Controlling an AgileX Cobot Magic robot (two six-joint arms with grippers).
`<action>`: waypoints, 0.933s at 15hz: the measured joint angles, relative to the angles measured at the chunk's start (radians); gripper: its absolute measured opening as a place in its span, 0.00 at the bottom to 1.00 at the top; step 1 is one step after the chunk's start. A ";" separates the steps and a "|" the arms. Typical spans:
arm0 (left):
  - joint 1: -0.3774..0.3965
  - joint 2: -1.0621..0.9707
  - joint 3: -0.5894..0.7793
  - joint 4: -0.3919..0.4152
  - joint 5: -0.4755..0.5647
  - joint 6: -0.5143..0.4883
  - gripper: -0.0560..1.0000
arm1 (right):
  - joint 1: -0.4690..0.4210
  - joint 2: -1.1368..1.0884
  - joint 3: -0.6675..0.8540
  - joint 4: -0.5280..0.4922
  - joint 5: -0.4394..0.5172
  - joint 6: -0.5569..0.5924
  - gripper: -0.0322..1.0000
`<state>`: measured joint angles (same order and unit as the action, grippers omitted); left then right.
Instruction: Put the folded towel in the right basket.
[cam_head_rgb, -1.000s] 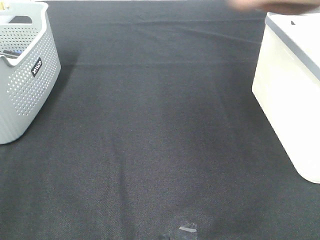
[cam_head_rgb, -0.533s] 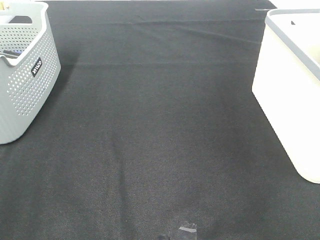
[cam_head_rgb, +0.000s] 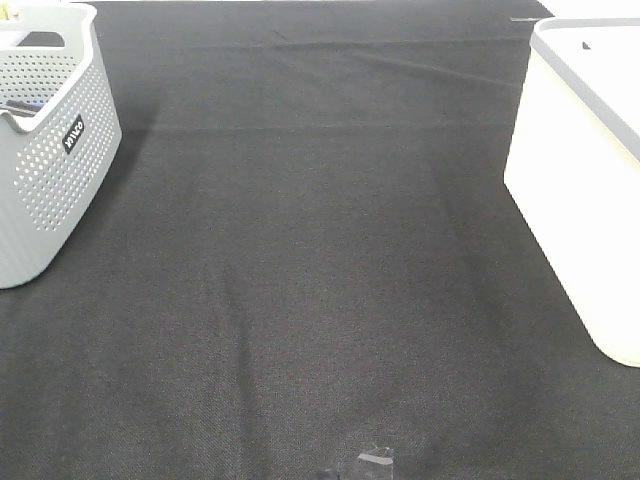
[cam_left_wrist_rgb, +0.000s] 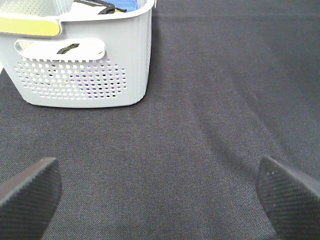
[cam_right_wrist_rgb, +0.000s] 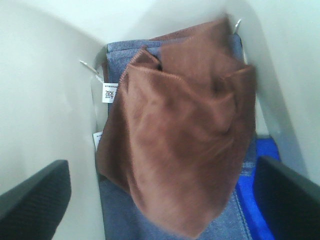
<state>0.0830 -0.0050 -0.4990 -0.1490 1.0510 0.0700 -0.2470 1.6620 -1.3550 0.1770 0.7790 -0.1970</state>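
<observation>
The brown folded towel (cam_right_wrist_rgb: 180, 135) lies crumpled inside the white right basket (cam_right_wrist_rgb: 45, 100), on top of grey-blue towels (cam_right_wrist_rgb: 120, 60). My right gripper (cam_right_wrist_rgb: 162, 197) is open just above it, one finger on each side, holding nothing. In the exterior high view the white basket (cam_head_rgb: 580, 200) stands at the right edge; the towel and both grippers are out of that view. My left gripper (cam_left_wrist_rgb: 160, 195) is open and empty above the black tablecloth.
A grey perforated basket (cam_head_rgb: 50, 150) stands at the far left; the left wrist view shows it (cam_left_wrist_rgb: 85, 70) ahead of the left gripper with items inside. A blue cloth (cam_right_wrist_rgb: 255, 200) lies under the towels. A small piece of tape (cam_head_rgb: 375, 460) sits near the front edge.
A blurred brownish shape above the white basket's far rim one second ago has left the exterior high view. Nothing else has moved.
</observation>
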 joint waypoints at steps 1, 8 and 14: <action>0.000 0.000 0.000 0.000 0.000 0.000 0.99 | 0.000 0.000 -0.003 0.000 -0.001 -0.001 0.96; 0.000 0.000 0.000 0.000 0.000 0.000 0.99 | 0.144 -0.107 -0.006 -0.030 0.002 -0.040 0.97; 0.000 0.000 0.000 0.000 0.000 0.000 0.99 | 0.216 -0.432 0.130 -0.121 0.152 0.188 0.97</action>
<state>0.0830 -0.0050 -0.4990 -0.1490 1.0510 0.0700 -0.0310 1.2300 -1.2250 0.0560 0.9310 -0.0090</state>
